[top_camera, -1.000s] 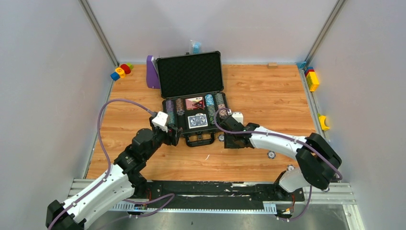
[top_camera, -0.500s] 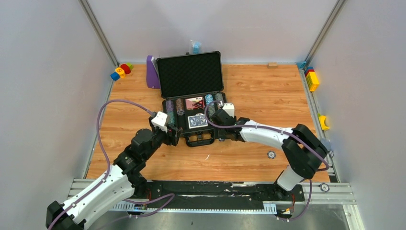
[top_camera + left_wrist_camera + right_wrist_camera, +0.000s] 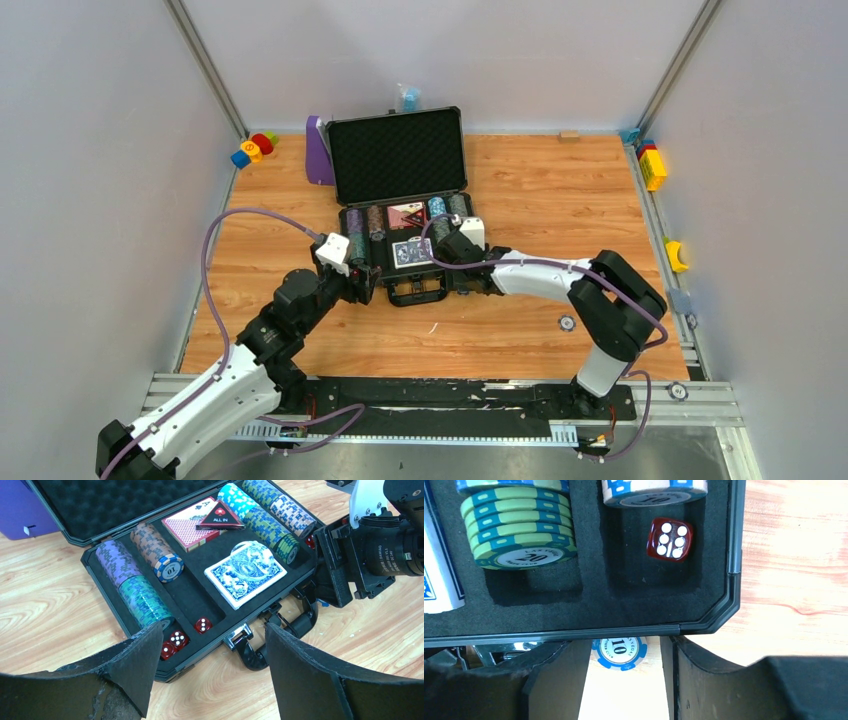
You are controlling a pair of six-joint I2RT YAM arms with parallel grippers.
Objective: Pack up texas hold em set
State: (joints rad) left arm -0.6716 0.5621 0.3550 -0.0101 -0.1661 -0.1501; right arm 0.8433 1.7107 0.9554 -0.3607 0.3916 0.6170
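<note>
A dark grey hard briefcase (image 3: 397, 155) is set open at the middle of the wooden worktop (image 3: 560, 190), its foam-lined lid raised on the far side and its black handle (image 3: 280, 635) on the near side. The black foam tray is divided into slots.

In the leftmost slot a row of purple striped chips (image 3: 112, 560) is laid far and a row of green striped chips (image 3: 142, 600) near. A row of brown striped chips (image 3: 155, 550) is held in the next slot. In the middle, a red-backed card deck (image 3: 187, 527) is seated far, with a black triangular "ALL IN" marker (image 3: 219, 517) resting on it, and a blue-backed card deck (image 3: 245, 572) is seated near. Two further rows of teal, green and pale striped chips (image 3: 272, 530) are lodged on the right. Small red dice (image 3: 202, 625) are seen in the near pockets.

One blue and white chip marked 10 (image 3: 618, 649) is left outside, on the worktop against the near right corner of the briefcase.

The left tool (image 3: 214, 630) is held wide and empty above the near left edge of the briefcase. The right tool (image 3: 624, 652) is part open, one finger on each side of that loose chip, with a gap seen on the right side.
</note>
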